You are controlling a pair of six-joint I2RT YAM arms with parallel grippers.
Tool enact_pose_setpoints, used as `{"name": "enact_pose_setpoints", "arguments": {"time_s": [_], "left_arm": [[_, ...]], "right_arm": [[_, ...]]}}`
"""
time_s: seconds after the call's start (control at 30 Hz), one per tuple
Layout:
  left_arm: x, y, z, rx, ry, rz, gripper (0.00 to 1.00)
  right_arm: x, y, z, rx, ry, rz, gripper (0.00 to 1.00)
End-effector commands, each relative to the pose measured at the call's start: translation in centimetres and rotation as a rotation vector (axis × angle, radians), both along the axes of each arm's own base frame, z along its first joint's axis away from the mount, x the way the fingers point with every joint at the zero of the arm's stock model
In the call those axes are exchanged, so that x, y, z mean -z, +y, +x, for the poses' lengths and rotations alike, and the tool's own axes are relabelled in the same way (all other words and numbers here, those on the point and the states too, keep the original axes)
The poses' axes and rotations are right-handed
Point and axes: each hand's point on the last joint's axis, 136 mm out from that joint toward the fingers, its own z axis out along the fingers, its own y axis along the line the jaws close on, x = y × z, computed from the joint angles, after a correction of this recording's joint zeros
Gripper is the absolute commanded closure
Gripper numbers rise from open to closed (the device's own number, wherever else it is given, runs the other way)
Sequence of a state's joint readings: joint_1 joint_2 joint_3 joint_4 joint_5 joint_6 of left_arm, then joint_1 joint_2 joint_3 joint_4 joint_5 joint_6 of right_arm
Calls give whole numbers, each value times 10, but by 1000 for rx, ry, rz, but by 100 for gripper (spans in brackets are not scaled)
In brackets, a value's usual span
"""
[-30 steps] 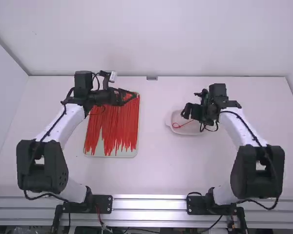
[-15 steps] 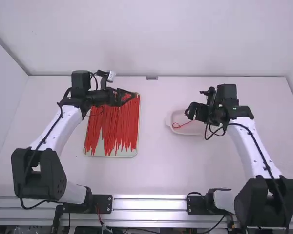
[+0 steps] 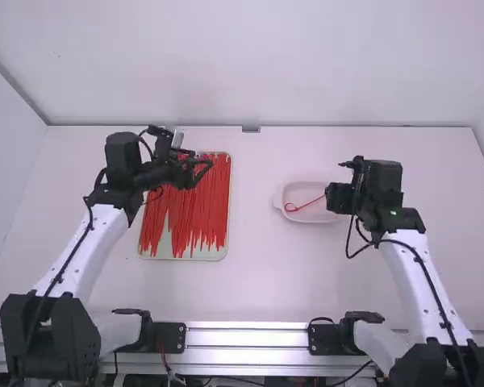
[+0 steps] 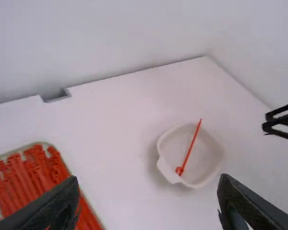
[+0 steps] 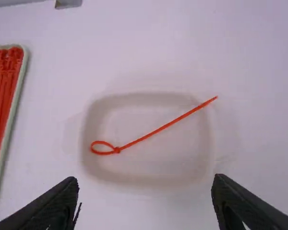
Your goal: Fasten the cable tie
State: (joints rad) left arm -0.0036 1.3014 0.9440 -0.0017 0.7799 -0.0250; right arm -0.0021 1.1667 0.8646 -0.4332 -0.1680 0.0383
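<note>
Noting layout, large to small. White table [image 3: 258,266] carries everything.

Tray [image 3: 182,257] sits directly beneath the left claw [image 3: 198,168], which hangs over the tray's far end. It holds a thick layer of loose red ties [image 3: 189,214], all straight and unlooped.

Shallow white dish [image 3: 283,194] lies just ahead of and below the right claw [image 3: 331,198], and well apart from the left claw, off to that claw's far side across bare table.

Left claw: fingers spread wide, nothing between them, no tie touched. Right claw: likewise wide open and empty, fingertips pointed at the dish but clear of its rim.

Cable tie [image 5: 153,130] rests inside the dish, apart from both claws. Its tail crosses the dish diagonally and the tip leans over the rim on the side away from the tray. A small closed loop [image 5: 102,147] sits at the other end, where the tail passes through the head.

Judgement: this tie looks fastened and deposited, so that cycle reads as done. The loop is small, though I cannot tell how tight the lock is. If more are wanted, the tray stock is untouched and a fresh pick from under the left claw would come next.
</note>
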Motion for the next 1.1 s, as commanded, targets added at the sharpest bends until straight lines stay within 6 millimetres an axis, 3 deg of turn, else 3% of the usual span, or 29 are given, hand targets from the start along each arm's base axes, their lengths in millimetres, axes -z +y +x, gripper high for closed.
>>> {"name": "enact_pose_setpoints", "arguments": {"time_s": [0.0, 0.1, 0.57, 1.07], "left_arm": [[1, 11, -7, -63, -36, 49, 29], [11, 20, -17, -125, -36, 80, 36], [64, 66, -63, -395, -33, 215, 66], [133, 121, -109, -686, -29, 360, 98]], "right_arm": [[-2, -15, -6, 32, -51, -92, 30], [-5, -27, -10, 88, -123, -143, 37], [-17, -28, -31, 113, -431, -131, 68], [48, -28, -73, 114, -446, -130, 99]]}}
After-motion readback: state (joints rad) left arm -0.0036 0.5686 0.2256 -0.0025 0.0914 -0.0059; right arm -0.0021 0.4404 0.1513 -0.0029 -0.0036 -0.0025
